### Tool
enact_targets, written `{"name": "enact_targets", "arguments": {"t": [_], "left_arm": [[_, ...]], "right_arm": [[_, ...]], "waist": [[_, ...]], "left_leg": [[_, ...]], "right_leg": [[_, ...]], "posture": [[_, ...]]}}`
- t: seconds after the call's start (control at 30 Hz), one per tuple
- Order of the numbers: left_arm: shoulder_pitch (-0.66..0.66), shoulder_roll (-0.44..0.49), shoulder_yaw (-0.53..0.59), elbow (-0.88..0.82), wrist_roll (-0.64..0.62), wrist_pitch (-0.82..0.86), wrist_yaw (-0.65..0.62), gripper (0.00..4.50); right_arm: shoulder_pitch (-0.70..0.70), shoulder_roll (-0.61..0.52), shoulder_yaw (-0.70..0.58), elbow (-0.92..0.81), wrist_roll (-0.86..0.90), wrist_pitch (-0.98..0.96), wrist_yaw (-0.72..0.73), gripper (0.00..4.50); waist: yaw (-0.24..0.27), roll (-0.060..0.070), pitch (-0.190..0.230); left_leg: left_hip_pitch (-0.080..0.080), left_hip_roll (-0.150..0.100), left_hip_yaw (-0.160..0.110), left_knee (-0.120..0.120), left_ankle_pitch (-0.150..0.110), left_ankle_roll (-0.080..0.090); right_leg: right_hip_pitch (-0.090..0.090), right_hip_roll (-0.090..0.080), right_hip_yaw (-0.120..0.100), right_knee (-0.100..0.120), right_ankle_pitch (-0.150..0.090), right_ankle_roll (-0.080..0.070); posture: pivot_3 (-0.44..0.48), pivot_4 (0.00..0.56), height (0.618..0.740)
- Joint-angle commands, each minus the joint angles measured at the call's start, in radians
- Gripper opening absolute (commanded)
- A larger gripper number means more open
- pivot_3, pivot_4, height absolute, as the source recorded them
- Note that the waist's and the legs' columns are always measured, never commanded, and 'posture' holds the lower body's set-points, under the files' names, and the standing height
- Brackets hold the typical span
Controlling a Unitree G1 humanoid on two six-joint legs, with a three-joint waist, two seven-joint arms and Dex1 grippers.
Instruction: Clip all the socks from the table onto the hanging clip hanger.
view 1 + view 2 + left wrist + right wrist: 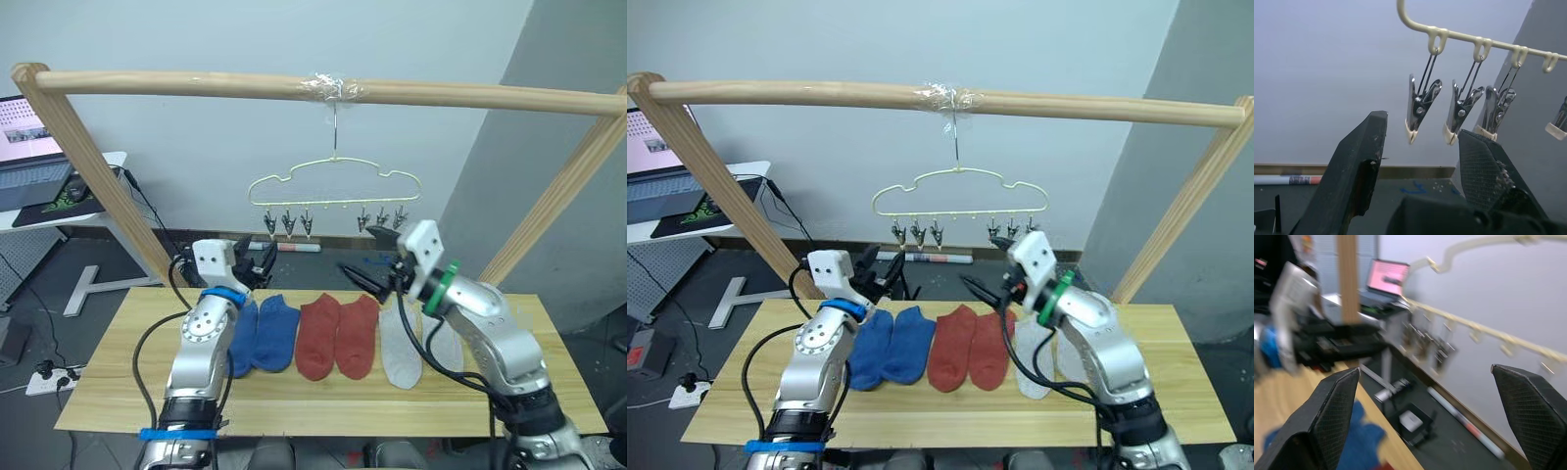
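Note:
Several socks lie side by side on the table (108,392): two blue socks (276,333), two rust-red socks (338,336) and two light grey socks (400,348). Above them the pale clip hanger (333,184) hangs by its hook, its metal clips (1420,105) empty. My left gripper (257,264) is raised over the blue socks, just below the left clips, open and empty. My right gripper (367,276) hovers over the red and grey socks, open wide and empty; the right wrist view shows its fingers (1334,406) far apart.
A thick wooden pole frame (196,86) carries the hanger, its slanted legs (93,166) at both table ends. A small white desk with a laptop (29,147) stands at the far left. A long white tube lies on the floor behind the table.

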Motion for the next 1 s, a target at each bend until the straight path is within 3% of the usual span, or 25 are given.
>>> {"name": "enact_targets", "arguments": {"t": [0.03, 0.27, 1.0], "left_arm": [[-0.050, -0.010, -0.006, 0.038, 0.028, -0.053, 0.021, 2.63], [-0.144, -0.050, 0.009, 0.127, 0.035, -0.079, 0.073, 2.63], [-0.207, -0.062, 0.023, 0.152, 0.048, -0.108, 0.112, 2.63]], "right_arm": [[-0.030, -0.002, -0.003, -0.018, 0.006, 0.006, 0.000, 4.50], [-0.072, 0.011, 0.012, 0.000, -0.012, -0.005, -0.006, 4.50], [-0.097, -0.008, -0.005, -0.049, 0.003, 0.029, -0.009, 4.50]], "waist": [[0.003, 0.000, 0.002], [0.000, -0.001, 0.016], [-0.001, 0.001, 0.036]], "left_leg": [[-0.001, 0.000, 0.000, 0.000, 0.000, 0.000], [-0.002, 0.000, -0.001, 0.000, 0.000, 0.000], [-0.013, -0.001, -0.017, 0.001, 0.000, 0.000]], "right_leg": [[0.000, 0.000, 0.000, 0.000, 0.001, -0.001], [-0.001, 0.000, -0.001, 0.000, 0.002, -0.001], [-0.004, 0.000, -0.015, -0.001, 0.001, -0.001]], "posture": [[0.084, 0.098, 0.740], [0.079, 0.116, 0.740], [0.066, 0.127, 0.740]]}}
